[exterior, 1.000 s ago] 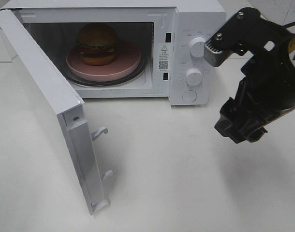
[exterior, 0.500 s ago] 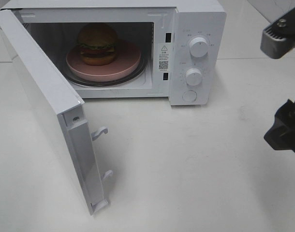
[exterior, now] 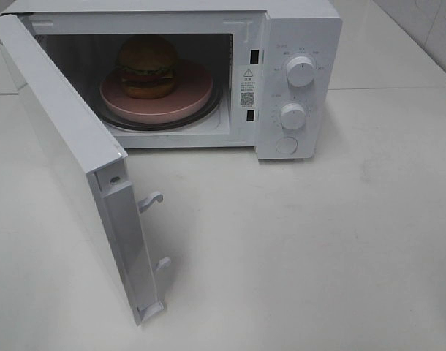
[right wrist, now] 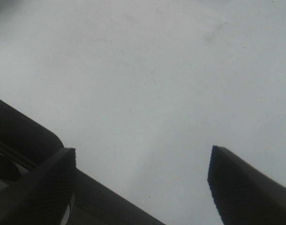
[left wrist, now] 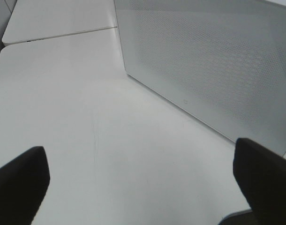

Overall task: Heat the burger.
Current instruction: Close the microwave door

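Observation:
The burger with its golden-brown bun sits on a pink round plate inside the white microwave, whose door stands swung wide open to the left. Neither arm shows in the exterior high view. In the left wrist view my left gripper is open over bare table, with the outer face of the microwave door ahead of it. My right gripper is open too, its dark fingers spread above plain white tabletop with nothing between them.
Two round knobs and a round button sit on the microwave's right panel. Door latch hooks stick out from the open door's edge. White tabletop spreads in front of the microwave.
My right arm has drawn back to the right and left the exterior high view; a second ago it hung in front of the microwave's control panel. The burger and door have not moved.

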You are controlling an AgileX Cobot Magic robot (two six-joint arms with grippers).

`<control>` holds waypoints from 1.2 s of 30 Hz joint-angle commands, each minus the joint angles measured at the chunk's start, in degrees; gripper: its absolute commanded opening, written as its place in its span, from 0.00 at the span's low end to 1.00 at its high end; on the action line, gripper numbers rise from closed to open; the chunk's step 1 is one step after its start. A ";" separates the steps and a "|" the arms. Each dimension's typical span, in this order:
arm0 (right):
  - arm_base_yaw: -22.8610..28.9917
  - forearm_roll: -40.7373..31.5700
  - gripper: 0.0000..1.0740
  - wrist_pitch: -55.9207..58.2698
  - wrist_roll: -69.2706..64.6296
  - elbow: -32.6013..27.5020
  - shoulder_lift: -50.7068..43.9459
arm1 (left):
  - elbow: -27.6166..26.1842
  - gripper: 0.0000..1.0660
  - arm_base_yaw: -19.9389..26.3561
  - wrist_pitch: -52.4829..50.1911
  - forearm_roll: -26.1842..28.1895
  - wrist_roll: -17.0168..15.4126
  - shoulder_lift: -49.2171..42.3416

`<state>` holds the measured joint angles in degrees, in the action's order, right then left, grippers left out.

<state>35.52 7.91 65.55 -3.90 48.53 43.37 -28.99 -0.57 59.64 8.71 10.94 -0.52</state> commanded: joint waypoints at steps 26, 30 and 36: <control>-20.86 0.11 0.71 4.07 -1.95 -12.03 -35.58 | 0.17 0.94 -0.29 0.00 0.17 -0.17 -0.92; -22.52 0.06 0.71 3.95 -1.95 -14.04 -38.79 | 0.17 0.94 -0.29 0.00 0.17 -0.17 -0.92; -24.92 -1.20 0.71 1.55 -1.89 -16.67 -44.81 | 0.17 0.94 -0.29 0.00 0.17 -0.17 -0.92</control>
<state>11.34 6.93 68.58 -5.39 32.03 0.23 -28.99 -0.57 59.64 8.71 10.94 -0.52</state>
